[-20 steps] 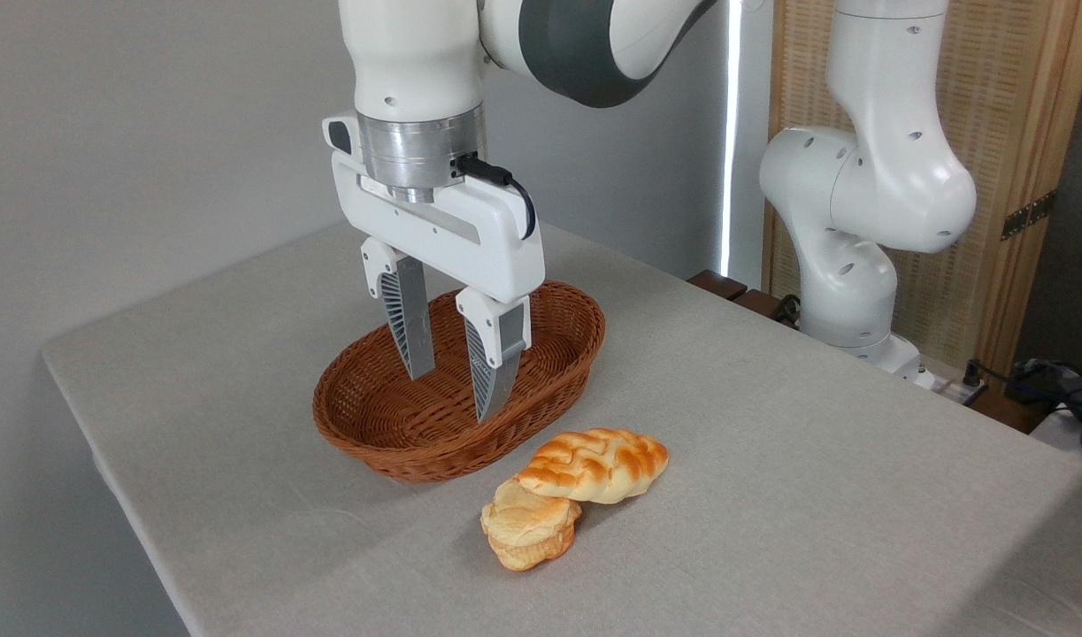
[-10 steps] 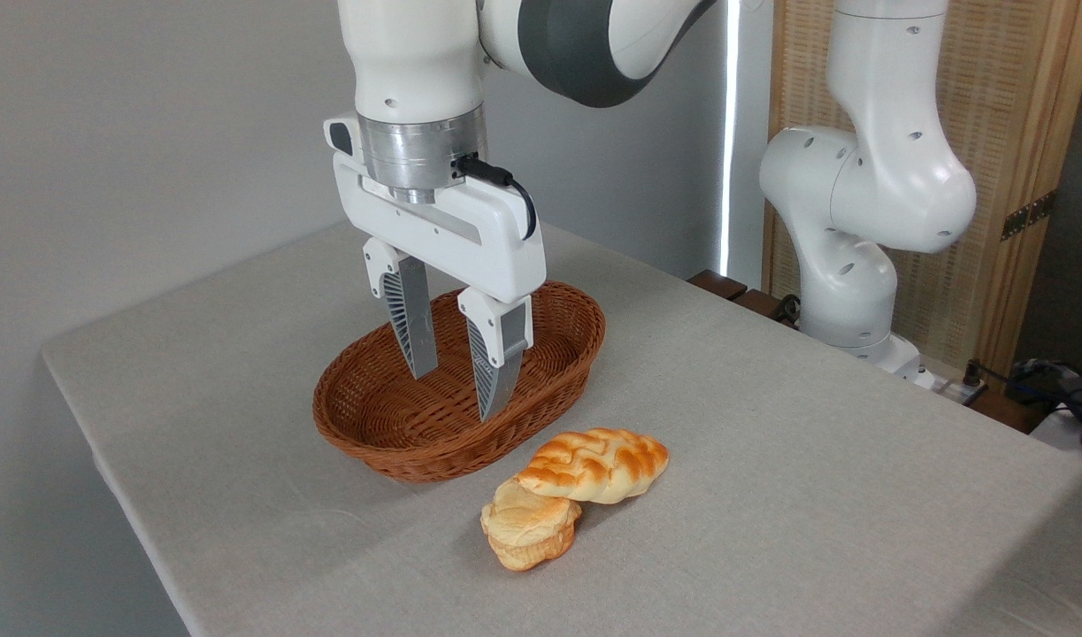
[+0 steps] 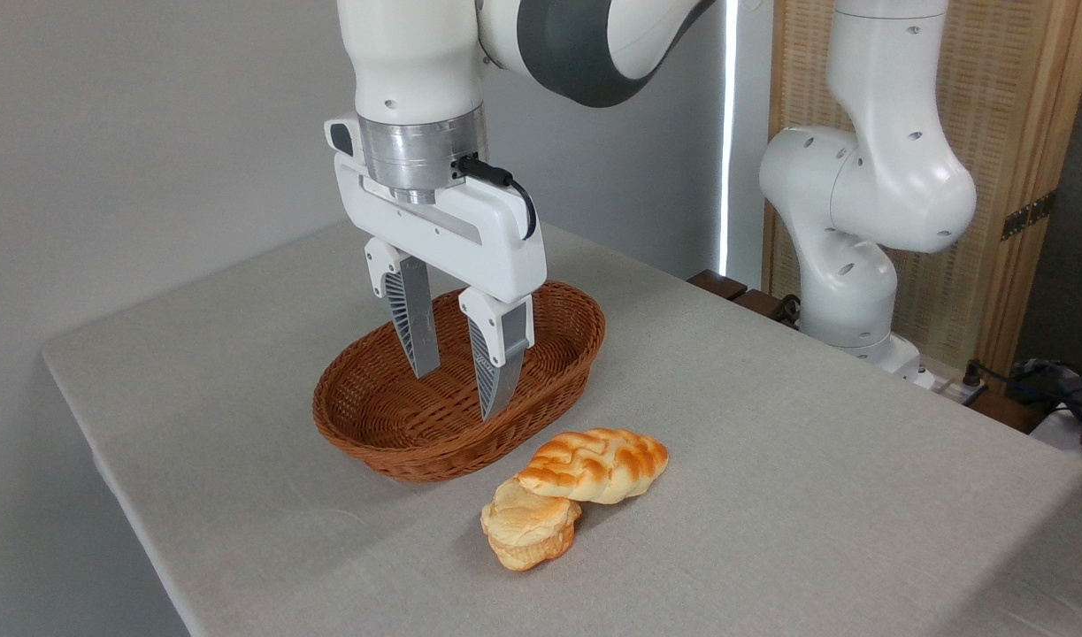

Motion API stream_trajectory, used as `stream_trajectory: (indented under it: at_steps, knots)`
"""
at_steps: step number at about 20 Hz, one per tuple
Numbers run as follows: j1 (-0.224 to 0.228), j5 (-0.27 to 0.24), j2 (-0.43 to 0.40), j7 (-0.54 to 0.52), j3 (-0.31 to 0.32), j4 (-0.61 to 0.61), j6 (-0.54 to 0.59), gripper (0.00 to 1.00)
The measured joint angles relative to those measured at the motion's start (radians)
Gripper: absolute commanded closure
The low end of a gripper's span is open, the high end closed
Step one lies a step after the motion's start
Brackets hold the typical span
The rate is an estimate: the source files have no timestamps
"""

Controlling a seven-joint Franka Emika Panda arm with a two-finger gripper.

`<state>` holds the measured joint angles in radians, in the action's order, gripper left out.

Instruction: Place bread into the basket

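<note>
The bread [image 3: 596, 464], a golden braided loaf, lies on the grey table just in front of and to the right of the basket, its left end resting on a smaller round bun. The basket [image 3: 390, 433] is an oval reddish-brown wicker one with nothing in it. My gripper [image 3: 456, 395] hangs over the basket's middle, pointing down, open, with nothing between its fingers. It is to the upper left of the bread and apart from it.
A pale layered bun [image 3: 528, 527] sits under the bread's left end, near the table's front. The arm's white base [image 3: 850, 257] stands at the back right beside a wooden screen. The table's edge [image 3: 107, 460] runs well to the basket's left.
The gripper has stayed still over the basket. The bread, bun and basket have not moved.
</note>
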<state>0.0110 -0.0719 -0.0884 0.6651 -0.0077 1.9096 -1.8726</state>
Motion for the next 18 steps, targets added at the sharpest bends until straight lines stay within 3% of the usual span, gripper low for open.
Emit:
stream_trajectory:
  at_steps: [11,18]
  knots:
    - [0.000,0.000,-0.003,0.018,0.000,0.004,0.016,0.00]
    - [-0.001,0.001,-0.056,0.083,0.002,0.122,0.000,0.00]
